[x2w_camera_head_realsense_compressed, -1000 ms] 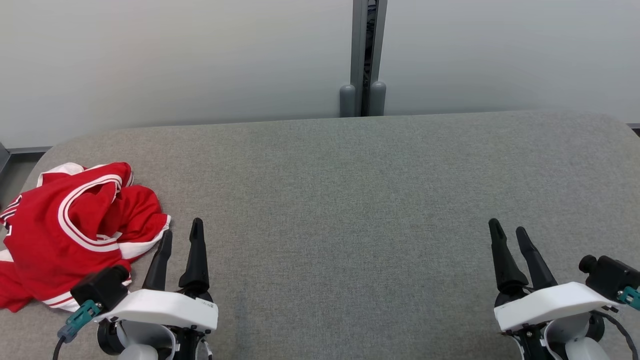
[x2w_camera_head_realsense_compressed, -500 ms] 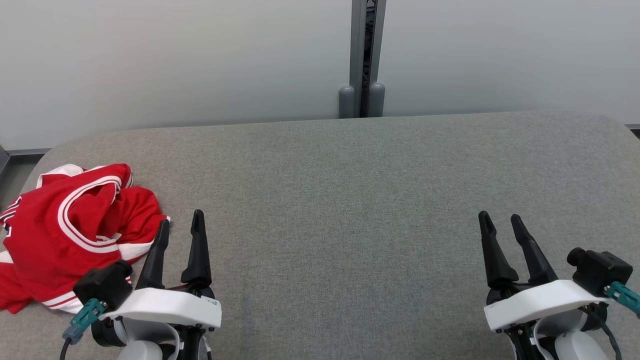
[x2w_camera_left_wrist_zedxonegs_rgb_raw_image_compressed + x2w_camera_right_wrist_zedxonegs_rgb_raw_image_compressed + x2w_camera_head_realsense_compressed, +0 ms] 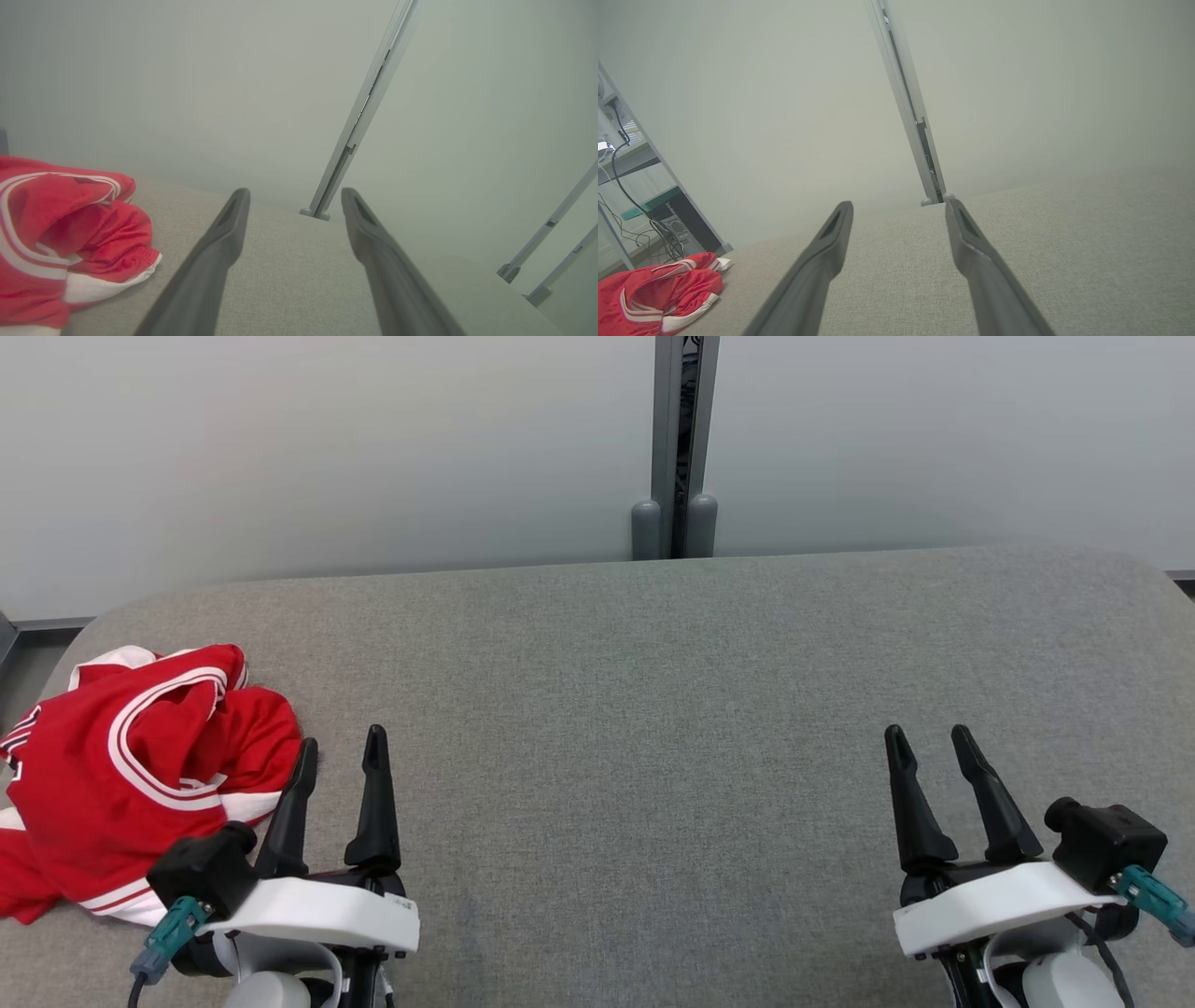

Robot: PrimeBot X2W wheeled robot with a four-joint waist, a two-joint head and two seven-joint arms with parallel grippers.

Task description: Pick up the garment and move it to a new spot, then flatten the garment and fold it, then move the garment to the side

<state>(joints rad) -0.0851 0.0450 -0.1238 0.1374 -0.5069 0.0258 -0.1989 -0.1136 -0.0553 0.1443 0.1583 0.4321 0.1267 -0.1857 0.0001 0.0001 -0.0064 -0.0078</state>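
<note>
A big table (image 3: 653,691) with a soft grey cloth top and round corners takes up most of the head view. Behind it is a plain pale grey wall (image 3: 327,448). A thin grey metal post (image 3: 676,429) runs up the middle of that wall.

The crumpled red cloth garment (image 3: 121,775) with white stripes lies in a heap on the left end of the table, close to the left edge. It is bunched up, not flat. A white-striped edge curls over the top of the heap, and a white band shows along its near side.

The left pincer (image 3: 342,741) is at the near left of the table. Its two long dark fingers are spread apart and point toward the far side. Nothing is between them. Its left finger (image 3: 294,807) is just beside the right edge of the garment. In the left wrist view a strip of bare table shows between that finger and the cloth, so they do not touch.

The right pincer (image 3: 929,735) is at the near right, well apart from the garment. Its fingers are spread too, and they hold nothing.

Each wrist has a white shell (image 3: 313,915) with a small black box (image 3: 201,868) on its outer side.

In the right wrist view the garment looks small, far off to the left. Past that end of the table stands a grey shelf (image 3: 630,161).
</note>
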